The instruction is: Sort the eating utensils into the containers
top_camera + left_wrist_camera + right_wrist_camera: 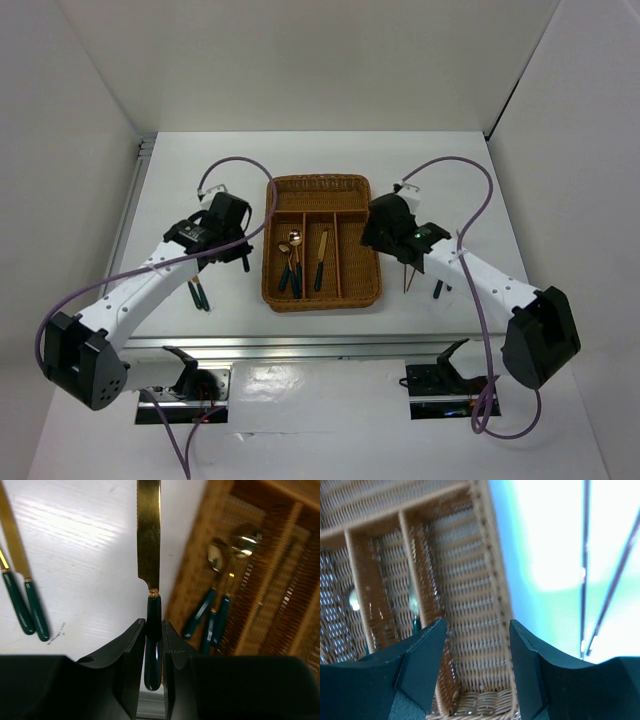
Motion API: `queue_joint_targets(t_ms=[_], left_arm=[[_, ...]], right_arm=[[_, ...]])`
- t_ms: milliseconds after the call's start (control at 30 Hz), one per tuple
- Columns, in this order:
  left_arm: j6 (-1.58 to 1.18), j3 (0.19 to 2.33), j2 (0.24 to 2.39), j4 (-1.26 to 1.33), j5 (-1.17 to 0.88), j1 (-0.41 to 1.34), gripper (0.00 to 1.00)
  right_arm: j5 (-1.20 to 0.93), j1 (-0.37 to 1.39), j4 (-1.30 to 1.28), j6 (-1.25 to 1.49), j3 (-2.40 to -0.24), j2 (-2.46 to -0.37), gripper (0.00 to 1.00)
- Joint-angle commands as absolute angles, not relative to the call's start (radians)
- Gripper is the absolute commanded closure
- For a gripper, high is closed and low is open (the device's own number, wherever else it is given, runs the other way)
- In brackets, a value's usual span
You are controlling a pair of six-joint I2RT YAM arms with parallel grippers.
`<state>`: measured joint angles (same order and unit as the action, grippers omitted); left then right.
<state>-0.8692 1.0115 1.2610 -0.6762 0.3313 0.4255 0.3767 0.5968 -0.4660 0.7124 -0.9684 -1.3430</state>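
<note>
Left wrist view: the left gripper [152,627] pinches a knife [149,535] by its dark handle, blade pointing straight ahead, roughly parallel to the slots of the tray [192,570]. The tray lies just beside it, toward the desk's right edge; the right gripper [477,625] hangs spread over the tray's rightmost slot.

Overhead plus wrist close-ups over tray [320,181]

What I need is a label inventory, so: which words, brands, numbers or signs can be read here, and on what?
None readable: no word, number or brand shows on the knife, the wicker tray or the left gripper.
Faint dark specks on the table are too small to read.
</note>
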Motion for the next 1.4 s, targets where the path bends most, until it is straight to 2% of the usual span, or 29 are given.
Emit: queue_joint_targets(t_ms=[0,200,467,567,600,700,967,1267,1367], left_arm=[[-0.885,1.081,1.230,-0.721,0.362,0.512,0.67],[-0.896,1.173,1.316,-0.649,0.328,0.665,0.66],[-0.917,1.293,1.505,-0.615,0.318,0.769,0.66],[-0.936,1.293,1.523,-0.653,0.371,0.769,0.57],[-0.948,1.284,1.523,-0.669,0.409,0.769,0.47],[-0.968,1.243,1.477,-0.675,0.439,0.746,0.35],[-0.795,1.189,1.414,-0.581,0.430,0.651,0.20],[-0.581,1.184,1.523,-0.443,0.310,0.594,0.18],[-0.558,1.204,1.563,-0.443,0.262,0.594,0.22]], right_arm=[[0.377,0.543,-0.459,0.709,-0.934,-1.283,0.39],[0.359,0.450,-0.459,0.709,-0.882,-1.236,0.37],[0.348,0.405,-0.468,0.699,-0.838,-1.197,0.37],[0.348,0.405,-0.468,0.687,-0.828,-1.175,0.37],[0.348,0.405,-0.468,0.687,-0.828,-1.175,0.37],[0.325,0.405,-0.459,0.678,-0.828,-1.175,0.36],[0.279,0.405,-0.428,0.669,-0.819,-1.213,0.36],[0.270,0.405,-0.419,0.660,-0.819,-1.213,0.36],[0.270,0.405,-0.419,0.660,-0.819,-1.223,0.36]])
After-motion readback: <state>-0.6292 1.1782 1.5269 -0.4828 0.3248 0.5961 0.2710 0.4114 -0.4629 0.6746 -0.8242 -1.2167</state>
